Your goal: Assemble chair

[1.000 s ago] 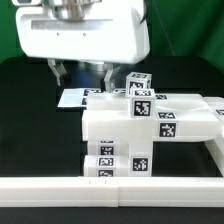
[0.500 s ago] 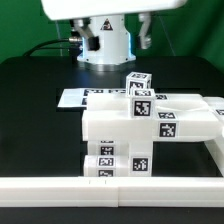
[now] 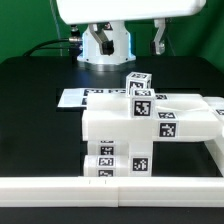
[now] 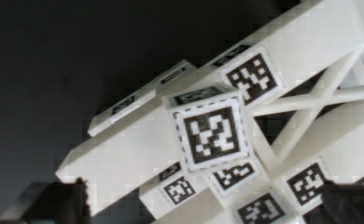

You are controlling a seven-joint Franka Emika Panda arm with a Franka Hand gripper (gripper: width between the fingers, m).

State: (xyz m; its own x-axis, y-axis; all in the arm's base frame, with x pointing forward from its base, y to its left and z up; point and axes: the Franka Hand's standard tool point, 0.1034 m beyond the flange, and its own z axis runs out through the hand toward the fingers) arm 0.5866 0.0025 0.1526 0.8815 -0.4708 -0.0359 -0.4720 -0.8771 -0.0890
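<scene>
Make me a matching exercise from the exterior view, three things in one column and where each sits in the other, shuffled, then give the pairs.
Things:
1. chair
2. marker board
3. rail

Places:
A. flat on the black table, behind the stacked white parts
B. along the front edge of the scene
C. middle of the table, blocks stacked with a tagged cube on top

Pairs: 1-C, 2-A, 3-B

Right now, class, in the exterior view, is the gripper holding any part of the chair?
No: the gripper hangs open and empty well above the chair, with clear space between them.
</scene>
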